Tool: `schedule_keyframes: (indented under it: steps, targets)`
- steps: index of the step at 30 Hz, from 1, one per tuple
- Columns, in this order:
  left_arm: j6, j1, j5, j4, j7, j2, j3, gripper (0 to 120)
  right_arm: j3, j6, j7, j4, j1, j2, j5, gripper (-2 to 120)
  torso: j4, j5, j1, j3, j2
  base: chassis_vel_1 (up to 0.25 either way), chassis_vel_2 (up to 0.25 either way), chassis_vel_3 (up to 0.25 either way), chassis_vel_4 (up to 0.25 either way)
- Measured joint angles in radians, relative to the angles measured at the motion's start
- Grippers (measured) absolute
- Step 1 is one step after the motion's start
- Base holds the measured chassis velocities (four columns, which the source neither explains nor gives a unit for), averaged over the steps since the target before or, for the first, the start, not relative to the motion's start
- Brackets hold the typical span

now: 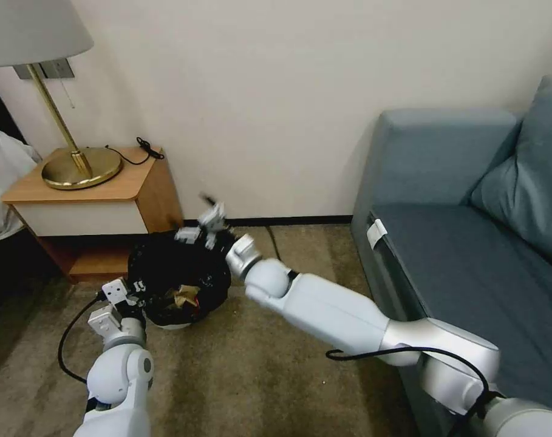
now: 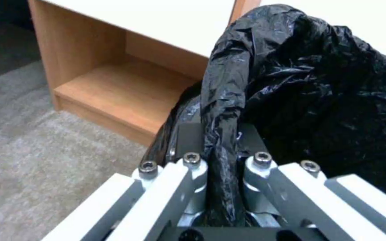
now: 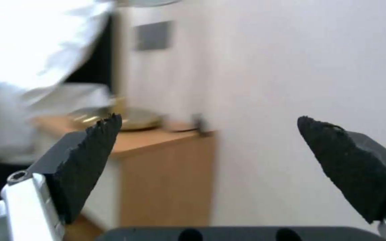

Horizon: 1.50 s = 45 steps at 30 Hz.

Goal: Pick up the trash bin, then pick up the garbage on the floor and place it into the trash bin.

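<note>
Our left hand [image 2: 222,174] is clamped on the trash bin [image 1: 166,267] rim/bag; right hand [image 3: 206,160] hangs above the bin w/ fingers apart, empty.

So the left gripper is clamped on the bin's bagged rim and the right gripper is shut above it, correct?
Not quite. The right gripper is open: the right wrist view shows its pads wide apart with nothing between. The left gripper is indeed clamped on the trash bin rim.

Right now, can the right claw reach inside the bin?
Probably yes. The right claw hangs open above the far rim of the bin, and nothing sits between them. The left claw grips the bag at the near rim, well off to the side.
</note>
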Motion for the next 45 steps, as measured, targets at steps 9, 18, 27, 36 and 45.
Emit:
schedule_keyframes:
  steps: [9, 18, 27, 36, 45]
  targets:
    - [-0.004, 0.023, -0.038, -0.003, -0.017, 0.009, -0.032, 4, 0.314, -0.034, 0.024, 0.11, -0.247, -0.062, -0.069, 100, -0.0001, 0.0001, 0.0, 0.0, 0.0, 0.0, 0.0, 0.0, 0.0]
    - [-0.051, -0.008, -0.098, 0.056, -0.16, 0.013, -0.042, 4, 0.483, -0.01, -0.002, 0.139, -0.415, -0.051, -0.117, 100, -0.0001, -0.0001, 0.0, 0.0, 0.0, 0.0, 0.0, 0.0, 0.0]
    - [-0.066, -0.02, -0.175, 0.062, -0.238, 0.018, -0.053, 4, 0.508, 0.002, -0.012, 0.135, -0.44, -0.041, -0.124, 100, 0.0, -0.0001, 0.0, 0.0, 0.0, 0.0, 0.0, 0.0, 0.0]
    - [-0.118, -0.025, -0.282, 0.101, -0.31, 0.026, -0.071, 4, 0.542, 0.026, -0.034, 0.137, -0.487, -0.04, -0.129, 100, 0.0, -0.0001, 0.0, 0.0, 0.0, 0.0, 0.0, 0.0, 0.0]
    - [-0.139, -0.029, -0.41, 0.129, -0.392, 0.016, -0.05, 4, 0.584, 0.046, -0.056, 0.16, -0.548, -0.042, -0.157, 100, -0.0001, -0.0001, 0.0, 0.0, 0.0, 0.0, 0.0, 0.0, 0.0]
